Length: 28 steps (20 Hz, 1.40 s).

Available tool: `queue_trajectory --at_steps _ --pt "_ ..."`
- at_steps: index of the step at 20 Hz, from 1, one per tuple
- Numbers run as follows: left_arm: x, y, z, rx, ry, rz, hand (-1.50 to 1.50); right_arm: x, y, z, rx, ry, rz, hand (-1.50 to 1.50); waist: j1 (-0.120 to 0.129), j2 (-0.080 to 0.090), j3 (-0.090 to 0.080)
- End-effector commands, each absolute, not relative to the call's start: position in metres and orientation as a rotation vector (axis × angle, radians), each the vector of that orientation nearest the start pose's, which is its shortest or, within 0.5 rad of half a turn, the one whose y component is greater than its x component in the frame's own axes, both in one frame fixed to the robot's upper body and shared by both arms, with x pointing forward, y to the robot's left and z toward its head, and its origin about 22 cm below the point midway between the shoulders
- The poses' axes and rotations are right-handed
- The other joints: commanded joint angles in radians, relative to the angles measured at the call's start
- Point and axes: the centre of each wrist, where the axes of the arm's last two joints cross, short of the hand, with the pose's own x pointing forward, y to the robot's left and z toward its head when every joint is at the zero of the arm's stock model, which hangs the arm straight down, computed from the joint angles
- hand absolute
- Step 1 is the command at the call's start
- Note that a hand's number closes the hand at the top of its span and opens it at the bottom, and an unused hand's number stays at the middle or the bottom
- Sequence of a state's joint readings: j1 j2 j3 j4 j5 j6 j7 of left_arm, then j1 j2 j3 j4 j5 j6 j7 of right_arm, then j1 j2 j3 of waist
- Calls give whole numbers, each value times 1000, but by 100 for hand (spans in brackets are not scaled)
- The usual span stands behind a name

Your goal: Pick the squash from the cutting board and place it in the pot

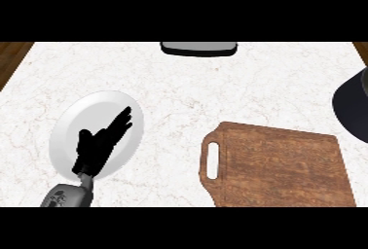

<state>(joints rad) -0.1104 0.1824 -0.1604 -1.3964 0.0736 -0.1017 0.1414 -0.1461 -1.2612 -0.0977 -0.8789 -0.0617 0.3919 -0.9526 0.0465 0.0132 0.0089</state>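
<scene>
One hand is showing, the left hand (102, 141), hanging over the white plate (72, 127) at eight o'clock with fingers straight and released, holding nothing, likely idling clear of the work. Nothing is lying on the wooden cutting board (284, 165) at four o'clock; the squash is showing nowhere. At three o'clock the dark pot (352, 104) is waiting at the edge; the right hand is staying out of view.

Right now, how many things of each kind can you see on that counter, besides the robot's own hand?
Plates: 1, white plate under the open left hand
Cutting boards: 1, wooden cutting board, nothing showing on it
Dark pots: 1, pot cut off by the right edge
Grey objects at the far edge: 1, grey tray, only partly in view
Total: 4
No squash shows.
</scene>
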Motion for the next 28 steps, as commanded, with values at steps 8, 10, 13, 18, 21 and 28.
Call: queue_trajectory --at_steps 8,10,13,18,21,28 --pt "270 244 -19 -78 -1285 -325 0 264 -531 183 -494 -1743 1436 150 -4 -3 -7" --pt "273 237 -12 -73 -1275 -309 0 270 -529 189 -645 -1706 1513 150 -6 -4 -7" --pt "260 228 -18 -81 -1298 -319 0 284 -507 150 -734 -1650 1625 150 -4 -6 -7" --pt "263 243 -18 -85 -1284 -320 0 285 -489 114 -633 -1264 1766 150 -8 -5 -10" --pt "266 229 -16 -75 -1285 -302 0 295 -483 114 -678 -1103 1743 -150 -11 -7 -10" --pt "255 239 -26 -81 -1284 -294 0 308 -462 92 -333 -1407 1528 -150 -40 -15 -9"
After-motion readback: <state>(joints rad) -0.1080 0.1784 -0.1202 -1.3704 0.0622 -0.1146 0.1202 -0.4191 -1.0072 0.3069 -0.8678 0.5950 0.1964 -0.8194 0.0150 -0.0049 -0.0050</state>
